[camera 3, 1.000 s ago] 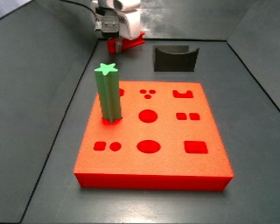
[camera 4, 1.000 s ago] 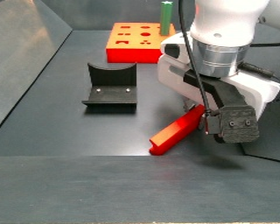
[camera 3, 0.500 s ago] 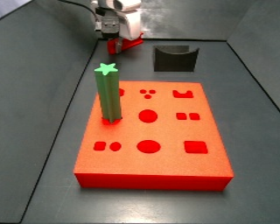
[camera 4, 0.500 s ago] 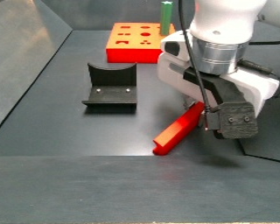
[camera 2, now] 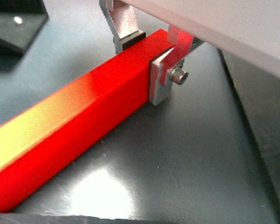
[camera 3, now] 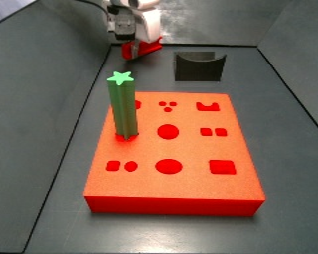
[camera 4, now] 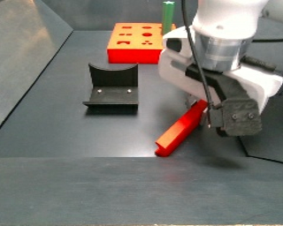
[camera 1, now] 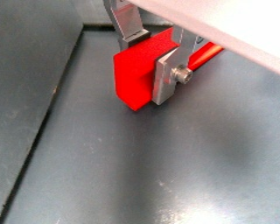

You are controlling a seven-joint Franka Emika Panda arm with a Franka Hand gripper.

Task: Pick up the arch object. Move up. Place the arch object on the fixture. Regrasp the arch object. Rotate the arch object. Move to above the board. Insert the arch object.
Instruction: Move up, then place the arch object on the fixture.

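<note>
The arch object (camera 4: 179, 131) is a long slim red bar, and my gripper (camera 4: 211, 121) is shut on its upper end. The bar hangs tilted, its free end down near the floor. In both wrist views the silver fingers (camera 1: 166, 77) press its two sides, with my gripper (camera 1: 149, 61) around the red arch object (camera 1: 136, 74); the bar's length shows under the gripper (camera 2: 146, 61) as the arch object (camera 2: 78, 118). In a side view the gripper (camera 3: 131, 38) holds the arch object (camera 3: 150, 47) at the far end, left of the fixture (camera 3: 199, 66). The board (camera 3: 195, 149) lies nearer.
A green star-topped post (camera 3: 123, 104) stands in the board's left side, also seen as the post (camera 4: 168, 13) behind the board (camera 4: 132, 55). The fixture (camera 4: 110, 88) sits left of the gripper. Grey walls slope up around the dark floor.
The gripper has risen slightly with the arch object held; the bar's low end is still down near the floor. Nothing else moved.
</note>
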